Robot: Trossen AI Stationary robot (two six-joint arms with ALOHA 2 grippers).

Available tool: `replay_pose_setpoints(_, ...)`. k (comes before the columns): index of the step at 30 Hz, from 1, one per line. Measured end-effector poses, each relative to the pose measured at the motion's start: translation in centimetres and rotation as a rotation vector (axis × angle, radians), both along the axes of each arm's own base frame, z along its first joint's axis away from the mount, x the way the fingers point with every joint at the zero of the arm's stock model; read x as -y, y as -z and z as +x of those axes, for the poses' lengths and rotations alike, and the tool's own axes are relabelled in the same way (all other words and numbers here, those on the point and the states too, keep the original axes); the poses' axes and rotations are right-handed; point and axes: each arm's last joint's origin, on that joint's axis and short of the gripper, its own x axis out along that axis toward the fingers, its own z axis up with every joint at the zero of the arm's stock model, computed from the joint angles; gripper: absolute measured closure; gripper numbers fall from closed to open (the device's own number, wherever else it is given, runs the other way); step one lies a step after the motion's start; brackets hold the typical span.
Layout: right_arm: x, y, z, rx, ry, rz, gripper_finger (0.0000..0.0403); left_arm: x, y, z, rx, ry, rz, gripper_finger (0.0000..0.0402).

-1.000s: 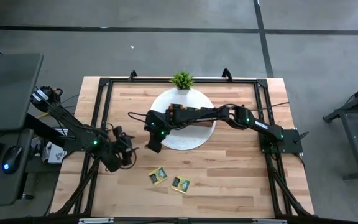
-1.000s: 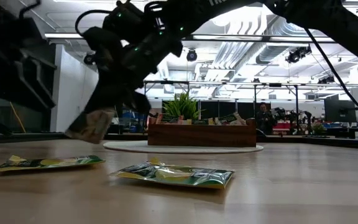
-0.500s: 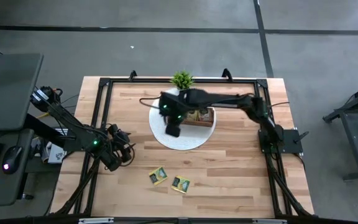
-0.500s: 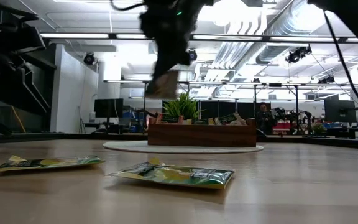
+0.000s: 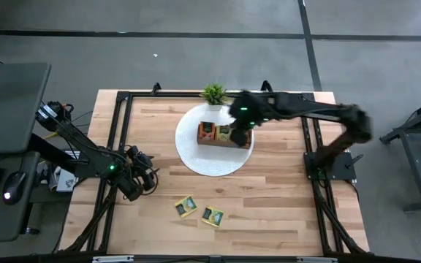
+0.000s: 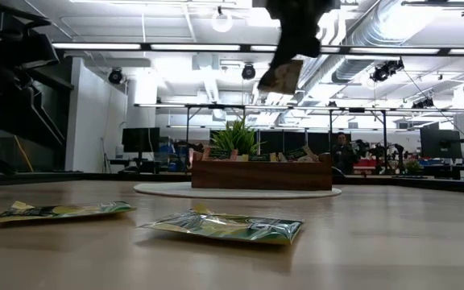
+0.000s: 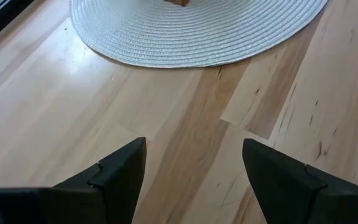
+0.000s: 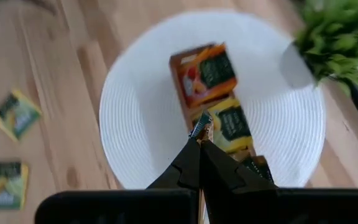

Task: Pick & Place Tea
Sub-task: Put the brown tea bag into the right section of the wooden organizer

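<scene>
While two sachets point(image 5: 199, 211) lie at lower centre, the right gripper point(image 5: 240, 124) pinches a tea bag point(image 6: 279, 76) above the tray point(image 5: 225, 136); the left gripper point(image 5: 149, 177) gapes empty.

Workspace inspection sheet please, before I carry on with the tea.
Surface: wooden table, round white mat.
Job's things: two green-yellow sachets on bare wood; wooden tray on the mat holds sachets; one sachet in the right gripper.
Clutter: potted plant.
Grippers: right gripper shut on a sachet above the tray; left gripper open, empty, at the table's left.
Cables: along left arm.
Surroundings: desk, keyboard, mouse.
</scene>
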Motion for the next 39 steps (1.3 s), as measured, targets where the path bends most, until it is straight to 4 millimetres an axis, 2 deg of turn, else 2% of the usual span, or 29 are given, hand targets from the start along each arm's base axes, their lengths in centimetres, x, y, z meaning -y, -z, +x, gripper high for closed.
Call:
replay_pose_setpoints(4,-0.3,2.0,-3.4,0.213,0.034,-0.034,0.0402,0.1,-0.1,0.2,0.035,-0.007,-0.001,0.0138)
replay_pose_setpoints(10,-0.6,6.2,-5.9,0.494,0.063,-0.077,0.0402,0.2,-0.2,0.3,0.06,-0.011,-0.005,0.0138)
replay_pose_setpoints(18,-0.1,12.8,-7.7,0.622,0.222,-0.102,0.0402,0.4,-0.3,0.6,0.104,-0.016,-0.023,0.0138)
replay_pose_setpoints(24,0.3,16.0,-9.7,0.612,0.313,-0.086,0.0402,0.4,-0.4,0.6,0.121,-0.033,-0.034,0.0138)
replay_pose_setpoints(30,0.1,16.8,-10.2,0.606,0.271,-0.06,0.0403,0.4,-0.4,0.7,0.123,-0.035,-0.04,0.0138)
replay_pose_setpoints(39,0.2,18.1,-9.8,0.539,0.228,-0.043,0.0403,0.4,-0.4,0.7,0.121,-0.035,-0.043,0.0138)
